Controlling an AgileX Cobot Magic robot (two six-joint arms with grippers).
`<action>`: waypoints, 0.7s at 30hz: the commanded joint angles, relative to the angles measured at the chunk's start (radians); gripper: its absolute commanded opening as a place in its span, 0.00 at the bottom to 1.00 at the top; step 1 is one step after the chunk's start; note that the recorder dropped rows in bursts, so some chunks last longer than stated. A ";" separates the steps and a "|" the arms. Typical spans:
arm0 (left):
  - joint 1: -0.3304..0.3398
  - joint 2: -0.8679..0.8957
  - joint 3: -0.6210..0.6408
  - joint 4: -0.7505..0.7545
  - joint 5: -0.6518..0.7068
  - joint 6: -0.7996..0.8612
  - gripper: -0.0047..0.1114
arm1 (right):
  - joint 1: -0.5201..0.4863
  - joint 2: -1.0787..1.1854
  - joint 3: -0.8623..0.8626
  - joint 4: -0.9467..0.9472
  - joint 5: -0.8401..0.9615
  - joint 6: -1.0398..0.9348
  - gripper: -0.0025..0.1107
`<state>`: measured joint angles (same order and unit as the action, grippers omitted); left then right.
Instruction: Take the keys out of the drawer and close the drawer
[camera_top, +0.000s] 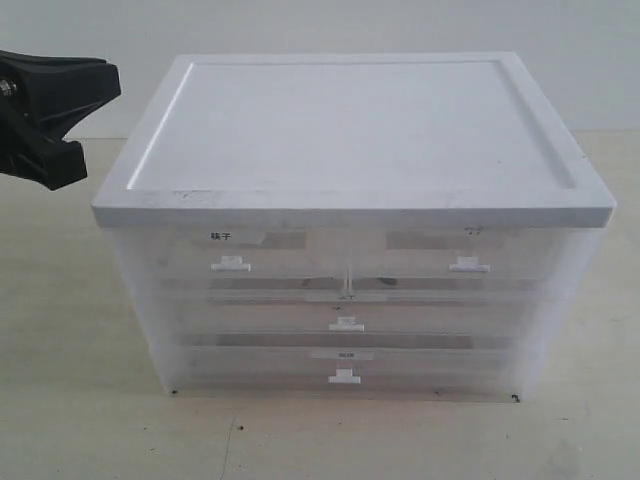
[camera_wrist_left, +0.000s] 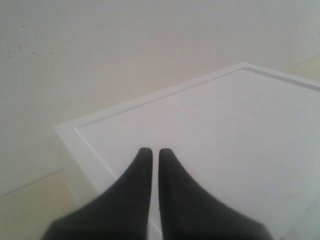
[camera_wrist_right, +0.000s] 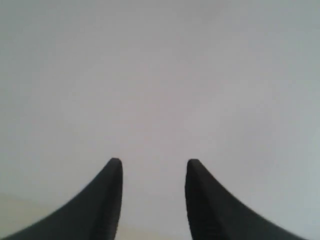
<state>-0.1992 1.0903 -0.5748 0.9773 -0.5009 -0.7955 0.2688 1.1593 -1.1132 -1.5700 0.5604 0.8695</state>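
The translucent cabinet (camera_top: 350, 300) stands in the middle of the exterior view under a white lid (camera_top: 350, 130). The drawer (camera_top: 350, 312), its full-width middle tier with a small white tab handle (camera_top: 346, 324), sits pushed in flush with the others. The keys are hidden; I cannot make them out through the plastic. My left gripper (camera_top: 62, 118) hovers beside the lid's far left corner. In the left wrist view it (camera_wrist_left: 151, 150) is shut and empty over that lid (camera_wrist_left: 225, 130). My right gripper (camera_wrist_right: 152, 161) is open, holds nothing, and faces a blank pale surface.
Two half-width drawers with tab handles (camera_top: 231, 264) (camera_top: 469, 264) form the top tier. A labelled full-width drawer (camera_top: 344, 376) is the lowest. The cabinet rests on a beige tabletop (camera_top: 80, 400) with a pale wall behind.
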 joint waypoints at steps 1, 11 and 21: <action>-0.004 0.005 -0.008 0.011 -0.012 -0.013 0.08 | -0.010 0.157 -0.110 0.426 0.370 -0.422 0.24; -0.004 0.005 -0.008 0.082 0.001 -0.042 0.08 | 0.006 0.049 -0.259 1.521 0.661 -1.181 0.30; -0.004 0.005 -0.008 0.082 -0.024 -0.042 0.08 | 0.740 -0.101 0.368 1.316 -0.061 -1.309 0.30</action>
<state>-0.1992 1.0903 -0.5766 1.0562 -0.5177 -0.8275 0.9074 1.0653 -0.8133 -0.0526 0.7298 -0.5887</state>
